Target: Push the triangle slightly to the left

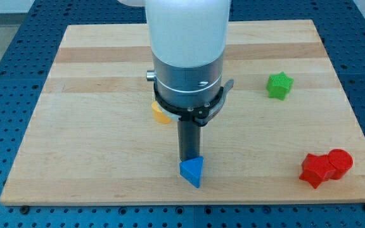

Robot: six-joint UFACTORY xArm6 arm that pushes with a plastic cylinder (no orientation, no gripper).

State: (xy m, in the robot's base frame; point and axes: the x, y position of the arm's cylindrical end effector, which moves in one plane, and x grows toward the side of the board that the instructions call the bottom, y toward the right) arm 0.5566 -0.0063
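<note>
A blue triangle block (192, 171) lies on the wooden board (94, 139) near the view's bottom, just right of centre. My tip (187, 159) stands right at the triangle's upper edge, touching or nearly touching it from the top side. The rod rises straight up into the white and grey arm body (187, 57), which hides part of the board behind it.
A yellow block (160, 113) peeks out from behind the arm at its left. A green star-like block (279, 85) sits at the right. Two red blocks, a star-like one (314, 170) and a rounder one (339, 163), touch at the bottom right.
</note>
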